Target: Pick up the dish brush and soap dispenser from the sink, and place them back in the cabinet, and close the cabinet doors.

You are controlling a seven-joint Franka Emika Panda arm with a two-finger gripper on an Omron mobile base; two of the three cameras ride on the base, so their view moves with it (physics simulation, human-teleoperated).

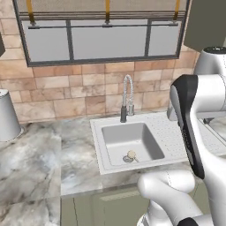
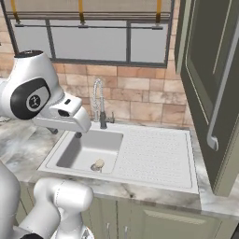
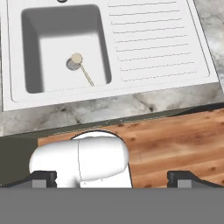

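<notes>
Your gripper [image 3: 112,177] hangs with jaws spread wide and holding nothing, high above the counter's front edge. Ahead and below it, the dish brush [image 3: 80,65] lies on the sink [image 3: 153,52] basin floor, head beside the drain, handle slanting towards the basin's front right corner, so you must reach forward and down.

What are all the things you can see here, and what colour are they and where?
Dish brush: one, beige head with a pale handle, lying on the floor of the basin beside the drain.
Sink: one, white with a grey basin and ribbed drainboard, set in the counter.
Faucet: one, chrome spring-neck, behind the basin.
Counter: one, grey marble, around the sink.
Cabinet door: one, olive-green with a silver bar handle, swung open on the right.
Base cabinets: green, under the counter.
Window: one, dark-framed, above the brick wall.
Paper-towel roll: one, white, far left on the counter.
Floor: brown wood, below the counter.
Gripper: one, dark tips, open, high above the counter edge.
</notes>
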